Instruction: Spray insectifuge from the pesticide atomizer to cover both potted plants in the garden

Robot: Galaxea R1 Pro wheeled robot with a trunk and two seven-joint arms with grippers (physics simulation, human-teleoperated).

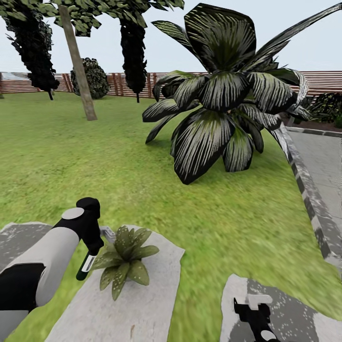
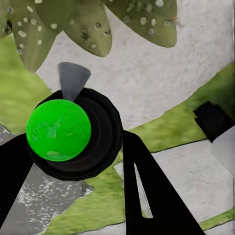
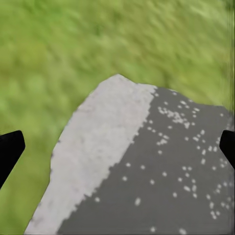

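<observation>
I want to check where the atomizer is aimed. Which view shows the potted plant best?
The head view: the whole potted plant sits on a grey stepping stone, beside the left pincer holding the atomizer. The left wrist view shows just a few speckled leaves; the right wrist view shows grass and stone.

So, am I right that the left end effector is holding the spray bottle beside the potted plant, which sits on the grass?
Not quite: the potted plant sits on a grey stepping stone, not the grass, as the head view shows. The left end effector does hold the spray bottle beside it.
</observation>
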